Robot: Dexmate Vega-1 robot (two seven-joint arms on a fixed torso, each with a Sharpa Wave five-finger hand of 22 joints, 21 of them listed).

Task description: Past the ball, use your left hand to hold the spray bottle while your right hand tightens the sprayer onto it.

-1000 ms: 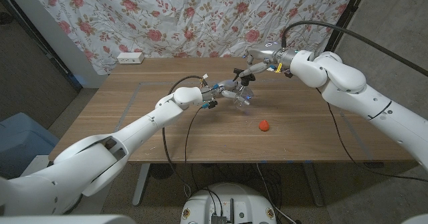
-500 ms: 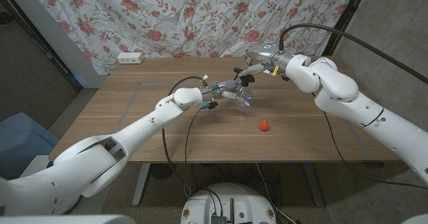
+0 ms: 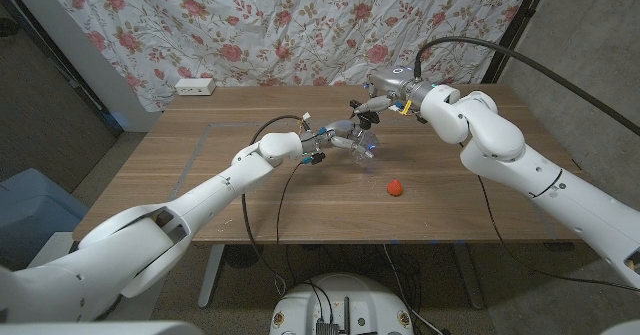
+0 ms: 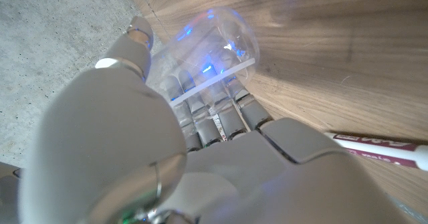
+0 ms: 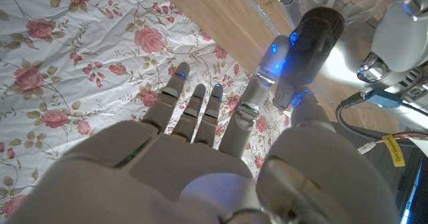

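Note:
A clear spray bottle [image 3: 363, 144] is held off the table beyond the red ball [image 3: 395, 187], tilted, in my left hand [image 3: 335, 139]. In the left wrist view the fingers [image 4: 214, 114] wrap around the clear bottle [image 4: 217, 47], which glows with blue reflections. My right hand [image 3: 378, 97] reaches in from behind and above. Its thumb and a finger pinch the black sprayer [image 5: 311, 40] at the bottle's top, with the other fingers [image 5: 194, 107] spread. The sprayer [image 3: 357, 112] shows as a small dark piece just above the bottle.
A white power strip [image 3: 195, 87] lies at the table's far left edge, in front of the floral curtain [image 3: 300, 25]. Cables run from my left wrist across the wooden table [image 3: 200, 185]. A white marker with a dark red label lies beside my left hand.
My right forearm and elbow have swung leftward and the wrist has turned, while the hand stays on the sprayer. The left hand and bottle have barely moved.

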